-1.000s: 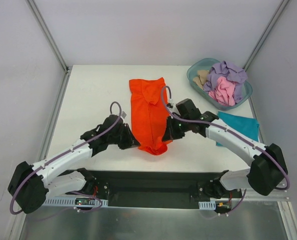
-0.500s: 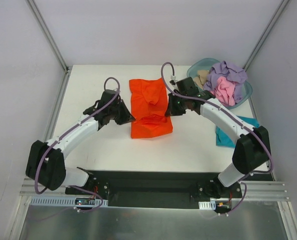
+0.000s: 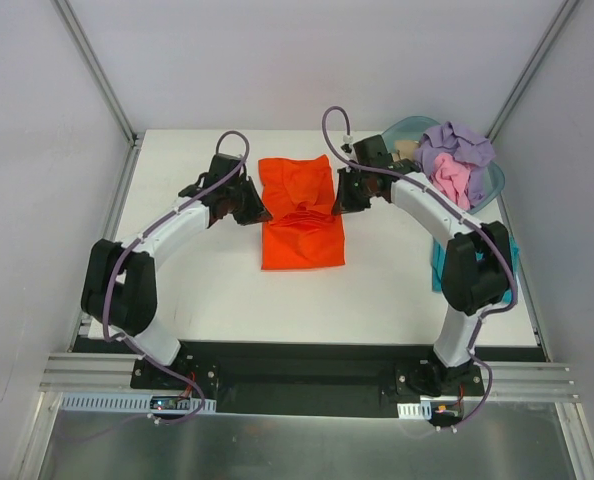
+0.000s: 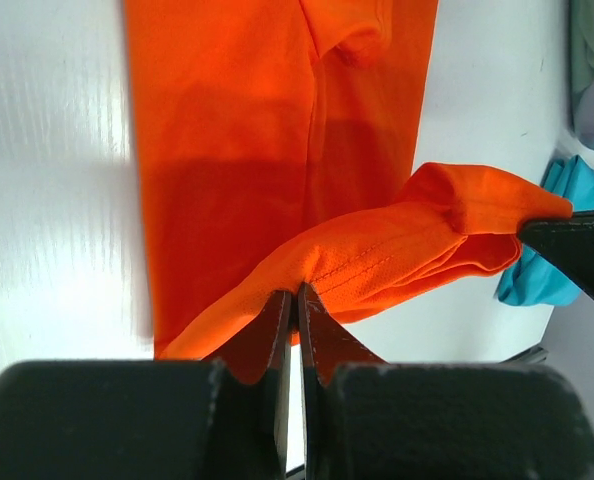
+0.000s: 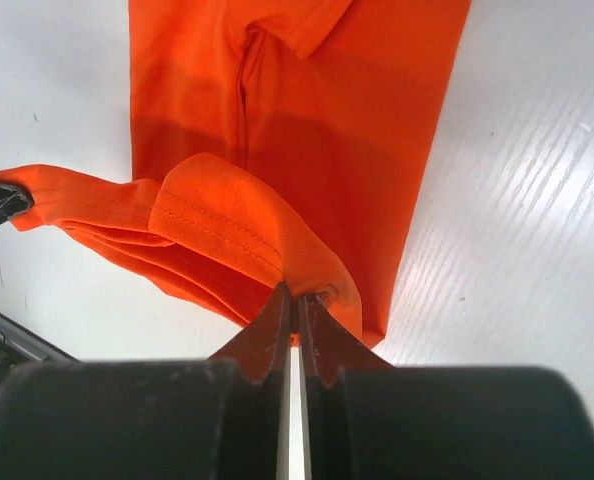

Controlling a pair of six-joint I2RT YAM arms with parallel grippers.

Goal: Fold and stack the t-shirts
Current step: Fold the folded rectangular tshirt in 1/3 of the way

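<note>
The bright orange t-shirt [image 3: 302, 235] lies lengthwise in the middle of the white table, its near hem lifted and doubled back over the body. My left gripper [image 3: 258, 213] is shut on the hem's left corner [image 4: 322, 275]. My right gripper [image 3: 337, 206] is shut on the right corner [image 5: 307, 270]. The raised hem sags between them above the flat cloth [image 4: 227, 150]. A teal t-shirt [image 3: 436, 275] lies at the right edge, mostly hidden behind the right arm. Lavender [image 3: 459, 140], pink [image 3: 449, 180] and beige [image 3: 408, 151] t-shirts are heaped in the tub.
The translucent blue-green tub [image 3: 401, 128] stands at the far right corner, close behind the right arm's wrist. Metal frame posts run along both sides of the table. Bare white tabletop [image 3: 177, 270] shows to the left of the orange shirt.
Both grippers have carried the orange shirt's near hem away from the arm bases toward the far end, doubling the shirt over itself. Both arms now stretch farther out.
</note>
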